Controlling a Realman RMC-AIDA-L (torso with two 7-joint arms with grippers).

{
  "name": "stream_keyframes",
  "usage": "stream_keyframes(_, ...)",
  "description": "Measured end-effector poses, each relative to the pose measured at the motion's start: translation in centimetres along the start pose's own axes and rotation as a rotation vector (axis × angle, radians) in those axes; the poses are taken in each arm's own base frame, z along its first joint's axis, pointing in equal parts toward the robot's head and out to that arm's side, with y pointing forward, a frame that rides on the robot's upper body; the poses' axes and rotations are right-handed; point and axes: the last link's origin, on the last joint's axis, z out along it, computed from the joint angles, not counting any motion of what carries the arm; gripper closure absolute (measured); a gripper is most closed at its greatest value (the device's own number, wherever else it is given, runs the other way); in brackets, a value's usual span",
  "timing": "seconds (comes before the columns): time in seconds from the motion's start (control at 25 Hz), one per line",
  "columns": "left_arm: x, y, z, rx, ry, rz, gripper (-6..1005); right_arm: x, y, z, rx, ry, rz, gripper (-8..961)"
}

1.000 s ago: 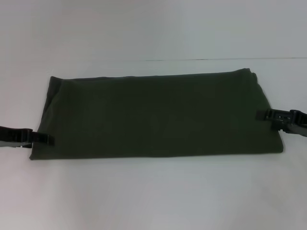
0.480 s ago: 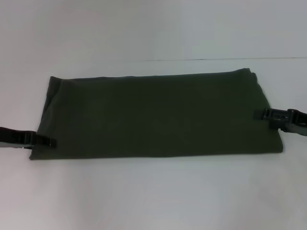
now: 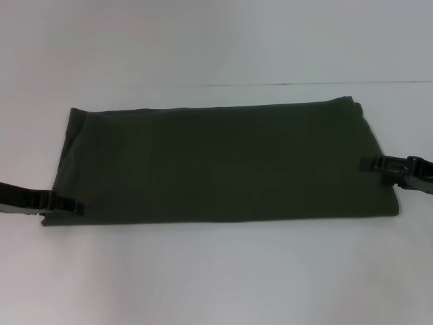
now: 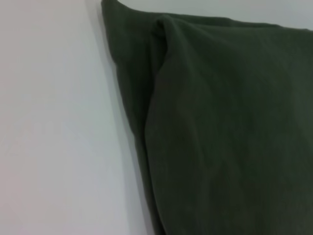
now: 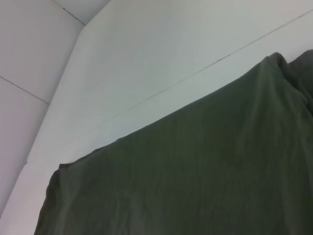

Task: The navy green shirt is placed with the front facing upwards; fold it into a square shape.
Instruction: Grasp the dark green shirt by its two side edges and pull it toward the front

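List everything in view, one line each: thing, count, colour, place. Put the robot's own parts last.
dark olive-green cotton shirt: one, dark green, folded into a long flat rectangle lying across the middle of the table; only plain fabric shows, no lettering or collar visible.
white table: one, white, under the shirt and all around it.
left gripper: one, black, at the shirt's left end near the front corner, fingers reaching onto the fabric edge.
right gripper: one, black, at the shirt's right edge about midway along it, fingers reaching onto the fabric.
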Motion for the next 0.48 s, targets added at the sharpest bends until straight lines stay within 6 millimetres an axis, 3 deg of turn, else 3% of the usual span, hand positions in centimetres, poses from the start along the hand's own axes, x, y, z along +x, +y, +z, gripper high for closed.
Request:
stream_keyframes(0.2,0.11,0.05,0.09,0.016,-0.015,0.020,247,0.00,-0.01,-0.02,0.000,-0.001,0.002,36)
stream_keyframes(0.48,0.28,-0.08,0.05,0.026,-0.005,0.029,532,0.02,-0.06,-0.07,0.001,-0.002,0.008,37)
